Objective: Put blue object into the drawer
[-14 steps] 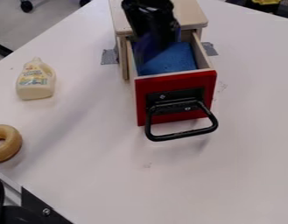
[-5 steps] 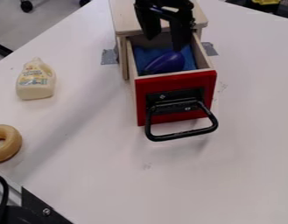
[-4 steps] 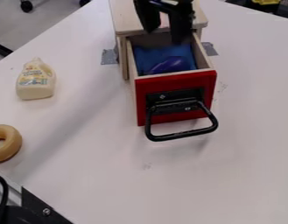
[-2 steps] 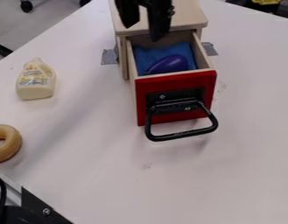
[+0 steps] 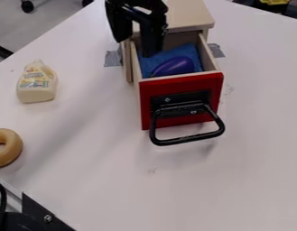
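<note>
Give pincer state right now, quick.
Pincer: open, fingers apart, holding nothing, hanging over the pulled-out drawer.

Your mark: the drawer point(image 5: 180, 85). In it you have the eggplant point(image 5: 174, 66) on the pad point(image 5: 192, 52), toward the front. Handle point(image 5: 187, 139) before it, cabinet point(image 5: 189, 16) behind. Bottle point(image 5: 37, 92) to its left in your view; ring point(image 5: 15, 146) farther left, nearer you. Tape point(image 5: 216, 50) behind, either side.
</note>
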